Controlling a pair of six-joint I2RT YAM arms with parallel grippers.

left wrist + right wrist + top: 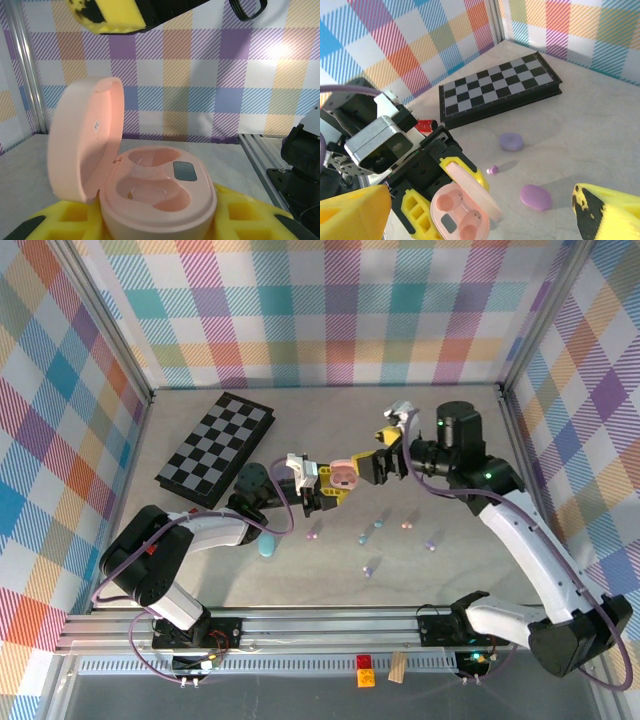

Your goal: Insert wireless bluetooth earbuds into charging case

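- The left end effector (pixel 335 483) is clamped on the open pink charging case (pixel 346 473), holding it off the bench (pixel 470 570) at the middle of the overhead view. The lid stands up and both wells (pixel 152 192) look empty.
- The right end effector (pixel 372 448) hangs just up and right of the case with its jaws spread wide and nothing between them.
- The earbuds (pixel 370 531) lie loose on the bench below the case, scattered across the lower middle of the overhead view. One lavender bud (pixel 493 170) shows near the middle of the right wrist view.
- The right fingers are close to the case, so lowering toward a bud could clip the raised lid (pixel 85 145), snapping it shut or twisting the case in its grip.
- Each bud is tiny and smooth against broad yellow pads, so an off-centre pinch could squirt it away or roll it under an arm.
- The buds come in several colours, and a lavender or blue one probably belongs to another case, such as the light blue case (pixel 266 545) at lower left.
- A bud gripped at the wrong angle could jam on the well's rim and drop back to the bench.
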